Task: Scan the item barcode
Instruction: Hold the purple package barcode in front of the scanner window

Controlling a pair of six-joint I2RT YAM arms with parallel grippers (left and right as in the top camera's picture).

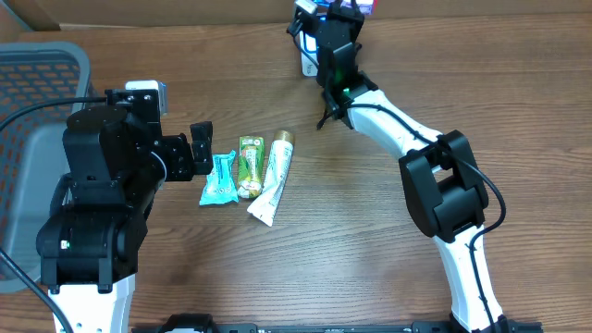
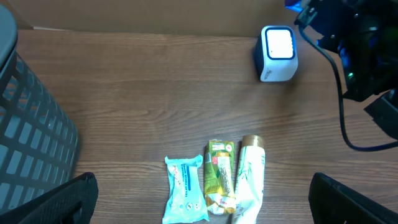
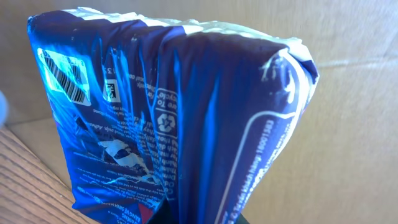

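right gripper point(image 1: 338, 13): squeezing the blue packet point(image 3: 174, 118) | barcode point(image 3: 65, 78): on the packet, up and left of the grip | scanner point(image 1: 308, 63): near right gripper | left gripper point(image 1: 200, 150): fingers spread wide, holds nothing, teal pack point(image 1: 218, 179) just in front

Teal packet point(image 1: 218, 180), green packet point(image 1: 250, 166) and white tube point(image 1: 275, 178) lie packed side by side mid-bench. Bare bench point(image 1: 324, 264) surrounds them. A basket point(image 1: 37, 69) walls the left.

My blue packet point(image 3: 186, 124) has a barcode point(image 3: 62, 76) with black stripes near its top corner. Lower down I see a recycling sign point(image 3: 166, 119). The small white words point(image 3: 166, 174) around it are too blurry to read.
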